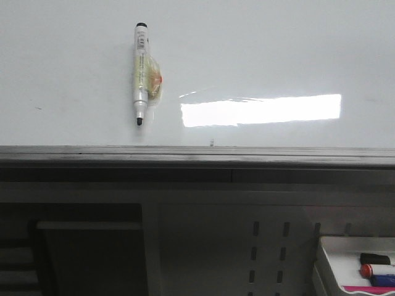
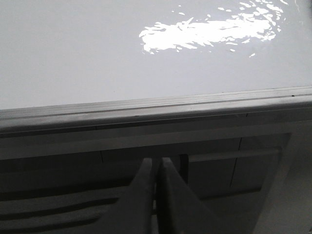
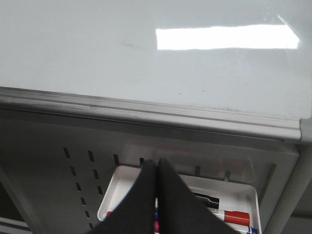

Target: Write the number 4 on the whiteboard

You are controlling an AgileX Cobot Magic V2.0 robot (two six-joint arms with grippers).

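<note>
The whiteboard point(image 1: 278, 55) fills the upper front view, glossy white with a grey frame edge point(image 1: 197, 154). No number 4 shows on it. A white marker point(image 1: 141, 71) with a black tip lies on the board at the upper left, yellowish tape around its middle. Neither gripper appears in the front view. In the left wrist view my left gripper point(image 2: 157, 161) is shut and empty, below the whiteboard's point(image 2: 97, 53) frame. In the right wrist view my right gripper point(image 3: 157, 161) is shut and empty, above the white tray point(image 3: 246, 192) of markers, near the whiteboard point(image 3: 97, 53).
A white tray point(image 1: 339, 253) with a red-capped marker point(image 1: 375, 269) and others sits at the lower right. A grey perforated panel point(image 1: 265, 246) runs below the board's frame. A bright light reflection point(image 1: 259, 110) lies on the board. A tiny dark speck point(image 1: 38, 108) marks the board's left.
</note>
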